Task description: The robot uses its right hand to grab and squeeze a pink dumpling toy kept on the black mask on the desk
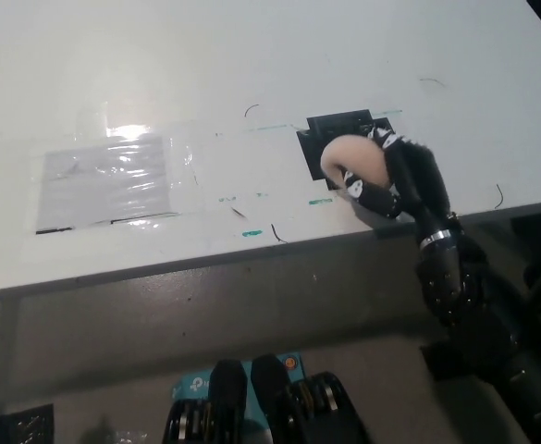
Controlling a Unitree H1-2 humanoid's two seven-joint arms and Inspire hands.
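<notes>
Far out to the left of the right hand, a clear plastic sheet (108, 180) lies flat on the white desk (252, 65), taped or laminated, glare on its top edge; grey printed lines show through it, too blurred to read. Between sheet and hand, closer to the hand, short green tape marks (252, 232) and thin black pen strokes (275, 233) dot the desk surface, no letters legible. Just behind the hand's fingers sits the black mask (344, 129), a dark square patch on the desk, its near part covered by the toy and hand. Pink dumpling toy (353, 157) is in the right hand (395, 180), resting over the near edge of the mask; black fingers (367, 194) wrap under and around it from the right, so the hand is closed around the toy, gripping it. Toy looks rounded, pale pink, no face marks readable at this angle. White markings on the black fingers, unreadable. Black forearm (455, 287) runs from the hand down to the lower right, past the desk's front edge (205, 259). Below the hand and left, under the desk, a teal box (196, 381) with a small white logo, too small to read. Left hand is out of view.
</notes>
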